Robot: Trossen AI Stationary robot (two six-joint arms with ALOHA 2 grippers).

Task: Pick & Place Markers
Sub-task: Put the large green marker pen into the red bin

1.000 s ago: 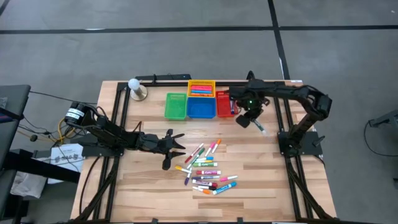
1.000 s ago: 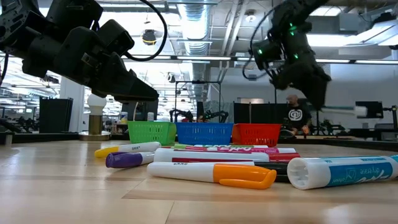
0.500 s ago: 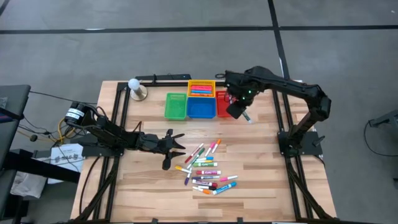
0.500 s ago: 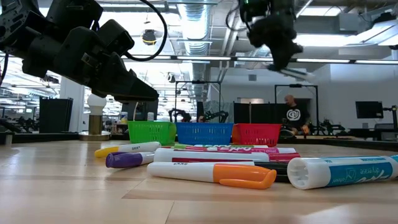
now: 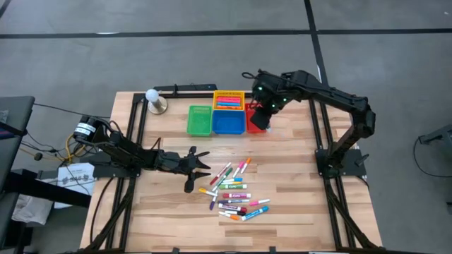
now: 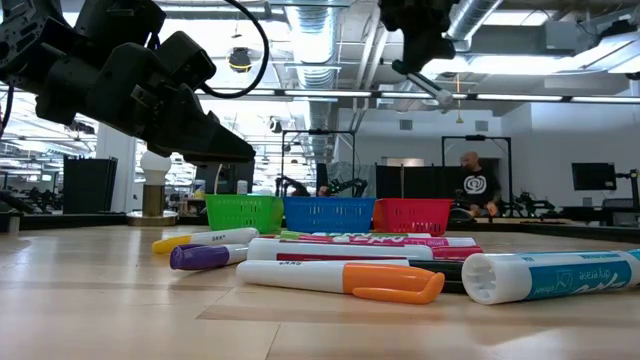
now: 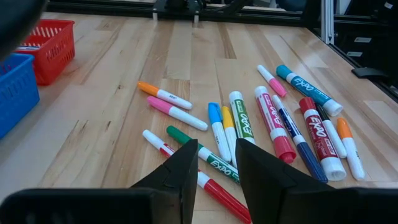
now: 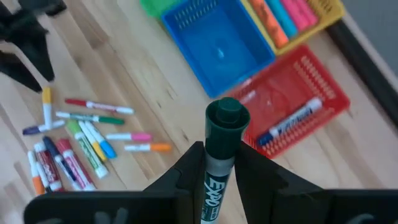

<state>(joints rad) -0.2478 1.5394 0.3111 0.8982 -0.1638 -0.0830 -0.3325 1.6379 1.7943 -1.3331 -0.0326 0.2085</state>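
Overhead, you have the right gripper (image 5: pixel 258 121) above the red basket (image 5: pixel 253 111), beside the blue (image 5: pixel 228 121), green (image 5: pixel 200 121) and yellow (image 5: pixel 228 99) baskets. The left gripper (image 5: pixel 200 168) hovers beside the scattered markers (image 5: pixel 234 193) mid-table.

At table height, an orange-capped marker (image 6: pixel 345 279) lies nearest; a blue one (image 6: pixel 545 275) shows script you cannot read.

Your left wrist camera shows fingers (image 7: pixel 186 168) slightly parted, empty; several barrels read "EXPO" (image 7: pixel 318 148).

Your right wrist camera shows the fingers pinching a green-capped "EXPO" marker (image 8: pixel 220 155); another marker (image 8: pixel 290 124) lies in the red basket.
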